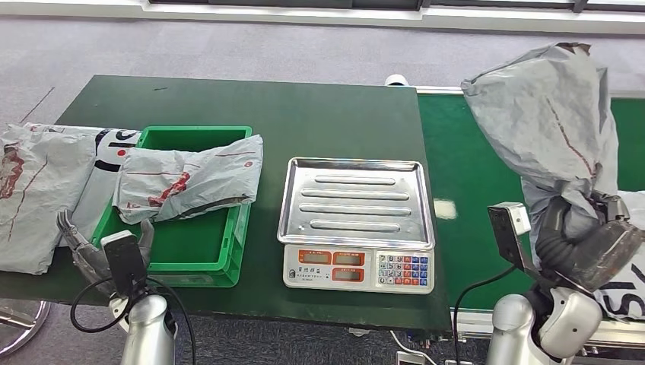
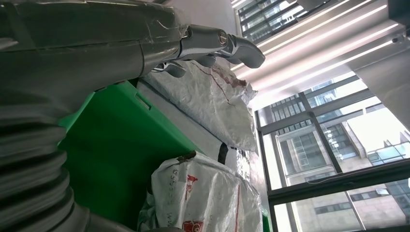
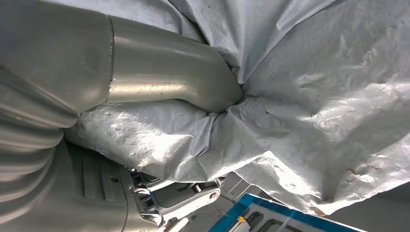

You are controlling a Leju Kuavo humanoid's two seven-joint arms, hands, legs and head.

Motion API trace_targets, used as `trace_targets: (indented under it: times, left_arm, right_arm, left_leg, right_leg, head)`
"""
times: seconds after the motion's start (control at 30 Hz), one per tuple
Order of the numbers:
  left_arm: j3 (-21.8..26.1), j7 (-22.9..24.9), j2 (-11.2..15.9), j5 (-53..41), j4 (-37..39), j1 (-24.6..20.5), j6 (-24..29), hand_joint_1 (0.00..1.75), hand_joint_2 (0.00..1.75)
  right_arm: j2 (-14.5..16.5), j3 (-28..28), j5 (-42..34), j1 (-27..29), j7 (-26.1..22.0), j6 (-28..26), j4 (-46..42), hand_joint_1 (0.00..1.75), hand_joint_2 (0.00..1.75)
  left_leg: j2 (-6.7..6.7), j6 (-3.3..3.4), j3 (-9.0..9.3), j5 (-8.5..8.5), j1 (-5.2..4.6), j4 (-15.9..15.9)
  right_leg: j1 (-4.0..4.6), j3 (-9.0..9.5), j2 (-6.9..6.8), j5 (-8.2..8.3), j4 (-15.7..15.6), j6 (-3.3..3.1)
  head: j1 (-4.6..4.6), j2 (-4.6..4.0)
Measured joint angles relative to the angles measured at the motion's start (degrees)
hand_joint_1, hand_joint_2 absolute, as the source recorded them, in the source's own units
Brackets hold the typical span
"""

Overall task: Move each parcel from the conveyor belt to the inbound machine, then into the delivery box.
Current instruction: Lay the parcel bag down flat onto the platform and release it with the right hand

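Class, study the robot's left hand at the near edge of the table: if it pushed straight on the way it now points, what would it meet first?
Most likely nothing near: the left hand points forward and upward, over the parcels, though depth is unclear.

At the frame's right, a crumpled grey parcel (image 1: 549, 114) stands raised above the green conveyor belt (image 1: 471, 175). In the centre sits the inbound machine (image 1: 357, 224), a scale with a bare steel tray. Left of it, the green delivery box (image 1: 199, 262) holds another grey parcel (image 1: 190, 182) across its rim.
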Motion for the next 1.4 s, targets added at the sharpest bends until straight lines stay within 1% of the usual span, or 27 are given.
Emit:
trace_targets:
  times: [1.4]
  left_arm:
    - [0.0, 0.0, 0.0, 1.0, -0.6, 0.1, 0.0, 0.0, 1.75]
  right_arm:
    - [0.0, -1.5, -3.3, 0.0, -3.3, 0.0, 0.4, 1.75, 1.75]
  left_leg:
    - [0.0, 0.0, 0.01, 0.0, 0.0, 0.0]
  right_leg:
    - [0.01, 0.0, 0.0, 0.0, 0.0, 0.0]
  head:
    - [0.0, 0.0]
